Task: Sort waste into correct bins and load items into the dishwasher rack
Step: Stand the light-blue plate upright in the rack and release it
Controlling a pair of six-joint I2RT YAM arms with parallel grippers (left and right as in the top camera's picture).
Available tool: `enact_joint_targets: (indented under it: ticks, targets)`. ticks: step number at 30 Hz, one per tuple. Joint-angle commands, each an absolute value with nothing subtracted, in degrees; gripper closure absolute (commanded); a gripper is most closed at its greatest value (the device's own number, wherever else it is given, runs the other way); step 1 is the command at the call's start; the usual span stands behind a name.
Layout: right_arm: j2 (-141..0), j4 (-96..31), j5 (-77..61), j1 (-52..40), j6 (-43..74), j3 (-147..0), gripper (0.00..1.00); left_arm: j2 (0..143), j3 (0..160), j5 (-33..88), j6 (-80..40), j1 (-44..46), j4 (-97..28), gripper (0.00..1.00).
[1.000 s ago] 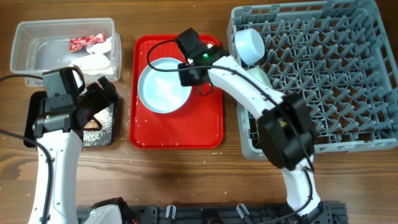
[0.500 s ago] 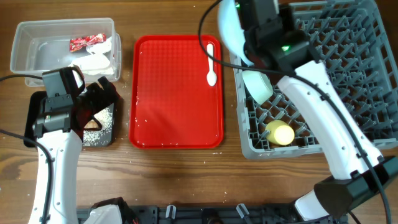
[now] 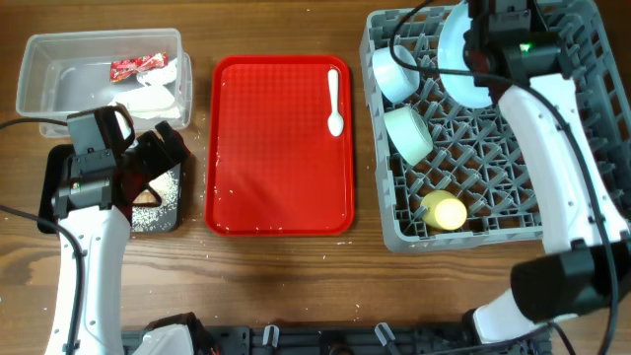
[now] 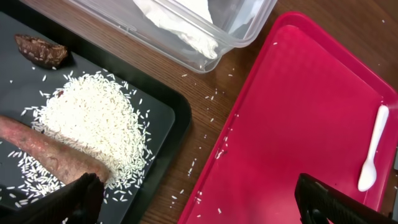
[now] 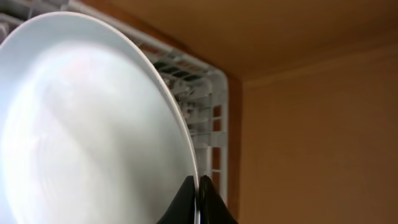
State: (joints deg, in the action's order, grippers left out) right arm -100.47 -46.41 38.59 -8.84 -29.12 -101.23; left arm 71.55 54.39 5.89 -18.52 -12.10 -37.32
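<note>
Right wrist | right fingers [image 5: 217, 211] pinch plate [image 5: 93, 124] rim — rack [image 5: 208, 118] behind

Glossy, smooth plate [image 5: 93, 124]; grey plastic rack [image 3: 483, 187]; clear plastic tub [image 3: 59, 79]; matt black tray [image 4: 158, 112]; wood-grain surface [image 3: 296, 286].

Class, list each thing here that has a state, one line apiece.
Round light-blue plate: on edge, clamped in right gripper, over large grey pegged rack.
Two light-blue bowls: tipped, in rack.
Small yellow cup: lying in rack.
White plastic spoon: lying on flat red tray.
Clear plastic tub: open, holding red wrapper and white paper.
Black tray: holding rice, brown stick.
Left gripper: open, empty.
</note>
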Motion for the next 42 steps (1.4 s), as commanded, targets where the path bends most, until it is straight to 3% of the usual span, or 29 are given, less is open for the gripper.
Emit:
enact_joint_targets:
  ticks: [1, 12, 19, 29, 31, 32, 38, 42]
  targets:
    - [-104.84, -46.06, 32.88, -6.76, -30.00, -100.36, 0.96, 71.02, 55.20, 5.69, -18.46, -12.49, -37.30, 0.00]
    - [-109.95, -45.47, 29.08, -6.79, -29.32, -100.38, 0.96, 71.02, 55.20, 5.69, -18.46, -12.49, -37.30, 0.00]
    - [-109.93, -44.40, 41.36, -6.55, -26.59, -100.38, 0.96, 71.02, 55.20, 5.72, -18.46, -12.49, -37.30, 0.00]
    - [-109.93, -44.64, 42.63, -7.22, -25.28, -100.38, 0.96, 71.02, 55.20, 5.69, -18.46, -12.49, -37.30, 0.00]
    - [-109.93, -44.42, 42.61, -8.75, -25.30, -100.38, 0.43, 71.02, 55.20, 5.69, -18.46, -12.49, -37.30, 0.00]
    - [-109.93, -44.25, 42.63, -9.21, -25.30, -100.38, 0.00, 71.02, 55.20, 5.69, -18.46, -12.49, -37.30, 0.00]
    - [-108.40, -45.19, 38.30, -9.85, -16.25, -102.37, 0.00, 71.02, 55.20, 5.69, -18.46, -12.49, -37.30, 0.00]
    - [-104.42, -50.85, 19.20, -11.05, -16.27, -105.54, 0.00, 71.02, 55.20, 5.69, -18.44, -12.49, -37.30, 0.00]
